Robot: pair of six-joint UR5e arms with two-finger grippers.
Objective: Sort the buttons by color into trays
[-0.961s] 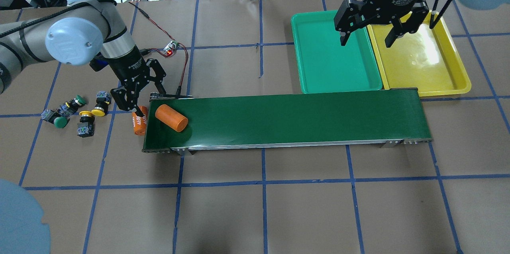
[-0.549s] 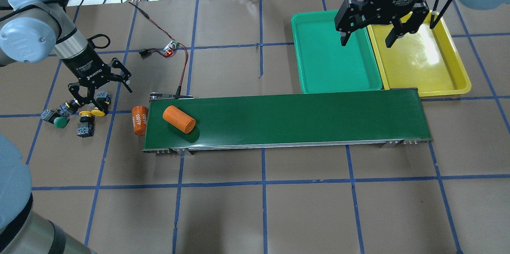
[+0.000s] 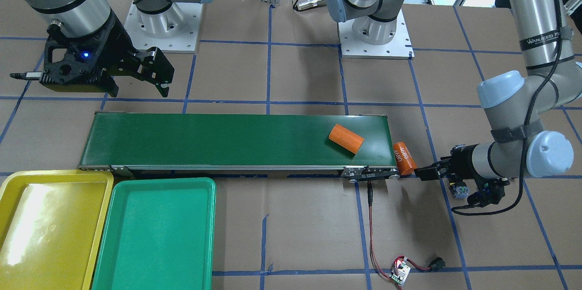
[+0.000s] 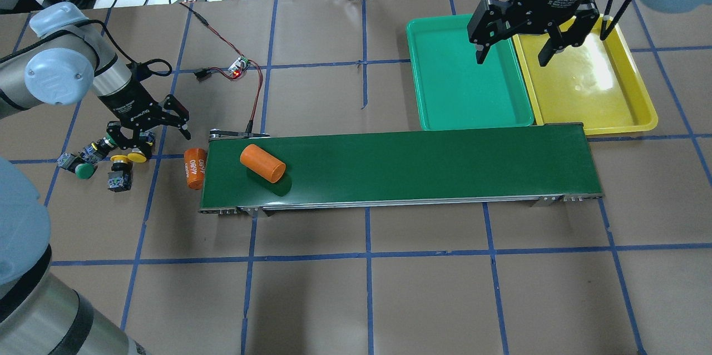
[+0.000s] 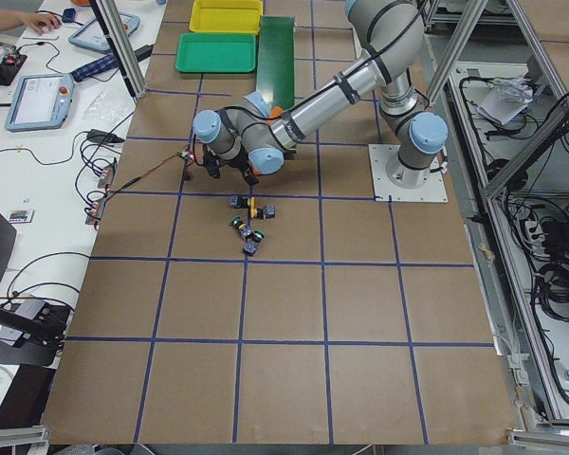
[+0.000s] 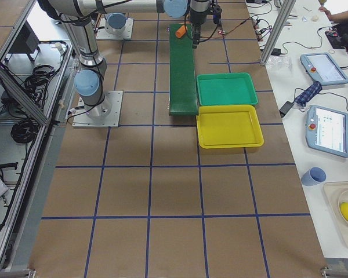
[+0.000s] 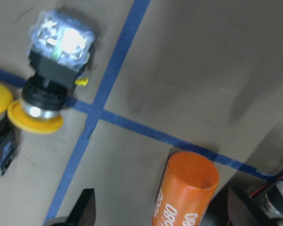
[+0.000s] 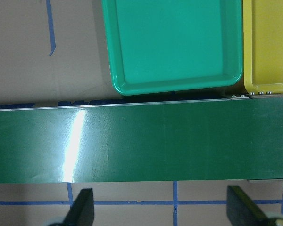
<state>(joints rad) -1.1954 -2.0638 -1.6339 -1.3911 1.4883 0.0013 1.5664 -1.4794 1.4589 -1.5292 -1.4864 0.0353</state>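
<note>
**Sorting bench (image 4: 367, 299), viewed from behind the robot.**

At the robot's left, a green-capped button (image 4: 84, 170) and a yellow-capped button (image 4: 119, 161) lie on the bench, with a second yellow-capped button (image 4: 138, 156) and a partly hidden fourth button (image 4: 95, 148) just behind them. The left tool (image 4: 151, 135) hovers there, fingers apart, gripping nothing. An orange cylinder marked 4680 (image 4: 194, 168) lies just beside the end of the conveyor belt (image 4: 417, 166), which carries a plain orange cylinder (image 4: 262, 163). Beyond the belt, well apart from the four switches, the green tray (image 4: 461, 99) and the yellow tray (image 4: 601, 93) sit side by side. The right tool (image 4: 512, 58) hangs above the belt, fingers apart.
</note>
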